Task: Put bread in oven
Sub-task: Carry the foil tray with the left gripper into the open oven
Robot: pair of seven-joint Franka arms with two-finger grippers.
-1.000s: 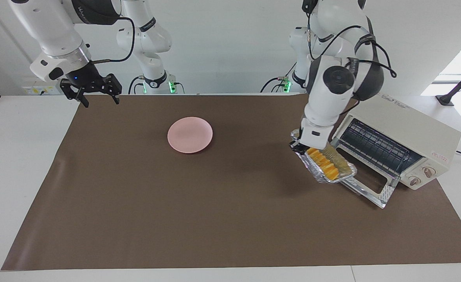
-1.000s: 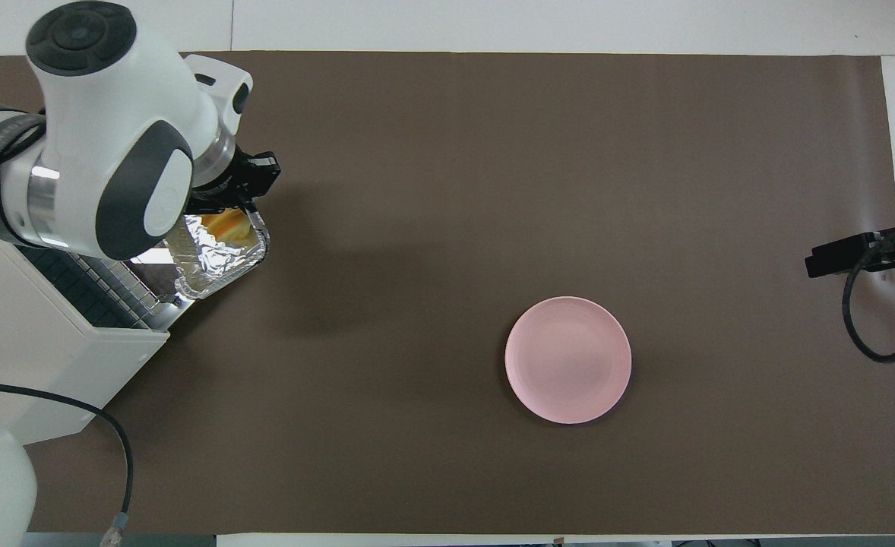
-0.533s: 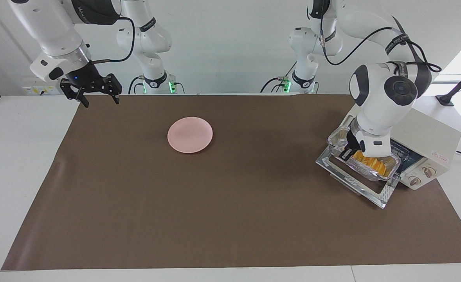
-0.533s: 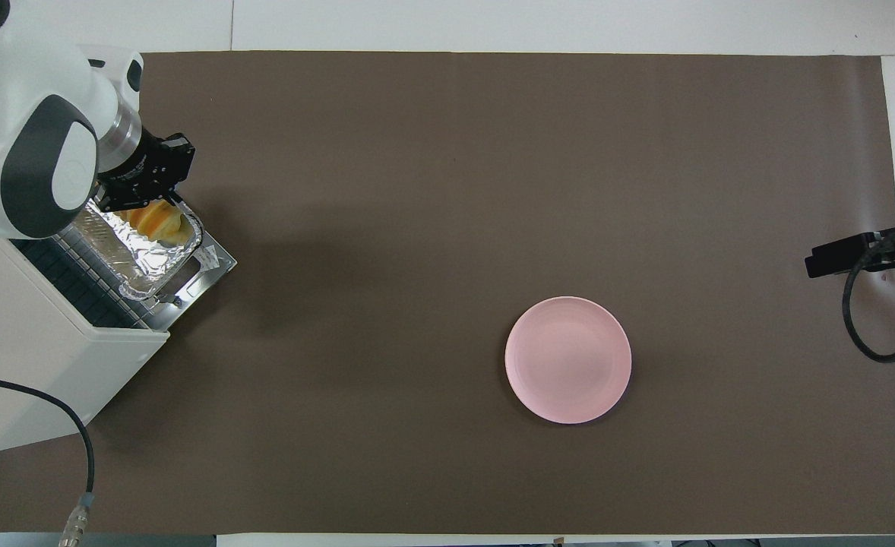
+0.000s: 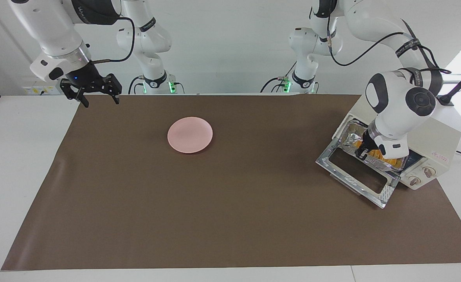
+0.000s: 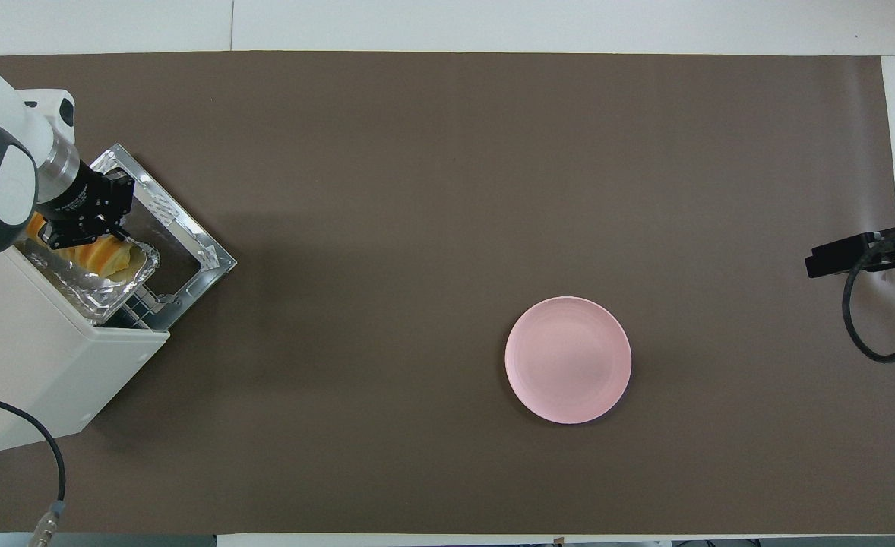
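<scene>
The cream-white oven (image 5: 430,133) (image 6: 30,357) stands at the left arm's end of the table with its glass door (image 5: 387,192) (image 6: 204,254) folded down flat. A crinkled foil tray (image 5: 350,137) (image 6: 105,287) carrying the golden bread (image 5: 390,160) (image 6: 104,256) lies partly inside the oven's mouth, on the rack. My left gripper (image 5: 361,152) (image 6: 86,232) is shut on the tray's rim, just over the hinge end of the door. My right gripper (image 5: 97,98) (image 6: 835,262) waits open in the air over the mat at the right arm's end.
A round pink plate (image 5: 190,134) (image 6: 567,358) lies on the brown mat (image 5: 215,203), toward the right arm's end. The oven's cable (image 6: 45,448) runs off toward the left arm's end of the table.
My left gripper has carried the foil tray with the bread from beside the open door, across the door, into the oven's mouth. The right arm has not moved.
</scene>
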